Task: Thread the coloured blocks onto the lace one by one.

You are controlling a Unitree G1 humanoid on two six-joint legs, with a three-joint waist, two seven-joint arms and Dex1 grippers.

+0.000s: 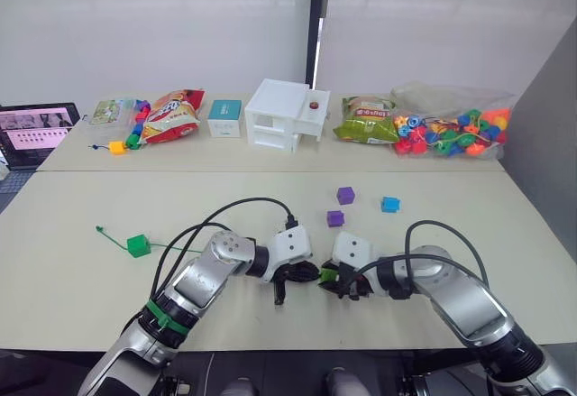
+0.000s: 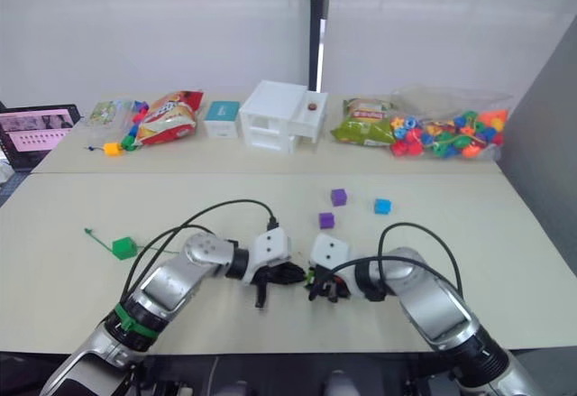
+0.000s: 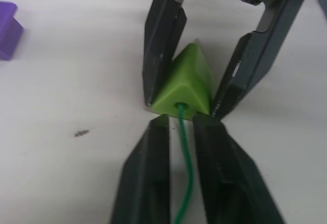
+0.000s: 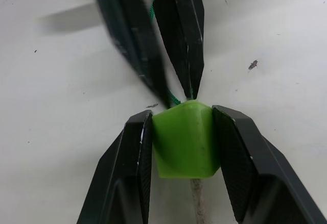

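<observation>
Left eye view: the left end effector (image 1: 297, 276) and the right end effector (image 1: 340, 283) meet tip to tip near the front edge of the surface (image 1: 72, 261), at about 6 o'clock in the picture. Between them sits the light green block (image 1: 329, 275), pinched by the right end effector. The lace (image 1: 176, 247) runs from the left end effector out toward 9 o'clock, through the dark green block (image 1: 138, 245), and ends a little past it. Two purple blocks (image 1: 345, 196) lie just above the end effectors, one near the other, with the blue block (image 1: 389, 204) beside them toward 3 o'clock. Along the far side stand a white box (image 1: 287, 115), snack bags (image 1: 171, 115) and a clear bag of beads (image 1: 455, 130).

Left wrist view: the left end effector (image 3: 180, 124) has its fingers nearly closed on the green lace (image 3: 185, 173), which enters the hole in the face of the light green block (image 3: 185, 83). The right end effector's fingers (image 3: 162, 40) clamp that block from both sides. A purple block (image 3: 9, 30) lies well apart.

Right wrist view: the right end effector (image 4: 183, 132) is closed on the light green block (image 4: 185, 138), one finger on each side. A stiff greyish tip (image 4: 198, 203) sticks out of the block's near face. The left end effector's fingers (image 4: 181, 35) touch the block's far face, with the lace (image 4: 153, 2) between them.
</observation>
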